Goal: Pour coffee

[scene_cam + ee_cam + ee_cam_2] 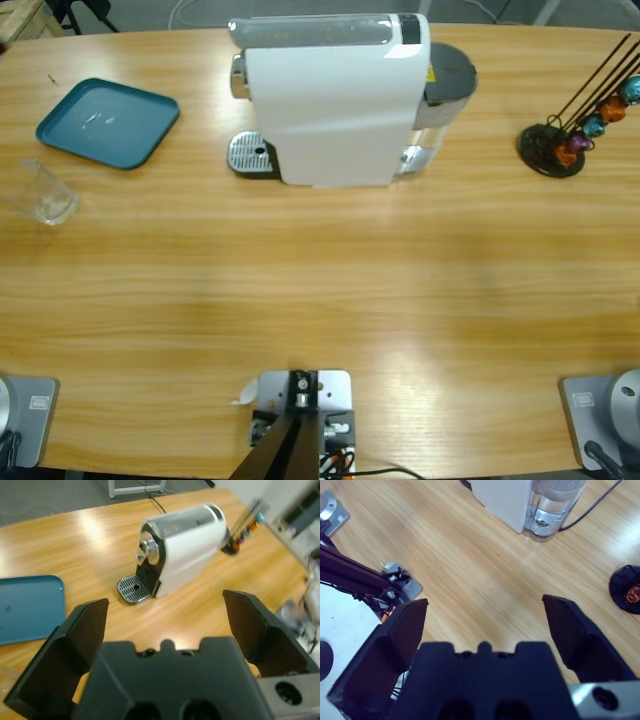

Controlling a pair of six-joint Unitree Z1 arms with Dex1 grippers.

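We see both claws gaping over the table (320, 290): left claw (165, 625), right claw (485, 625). A glass (42, 193) stands near the teal tray (107, 122), well apart from the coffee machine (335, 95).

Coffee machine (335, 100) blocks back centre; front table (320, 290) open.

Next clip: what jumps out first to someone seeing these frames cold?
The big white coffee machine dominates the far middle of the wooden table, its metal drip tray bare, with no cup under the spout. Off at the left edge stands a clear drinking glass beside a teal tray, and a capsule rack sits far right. Both the left gripper and right gripper hang open, holding nothing.
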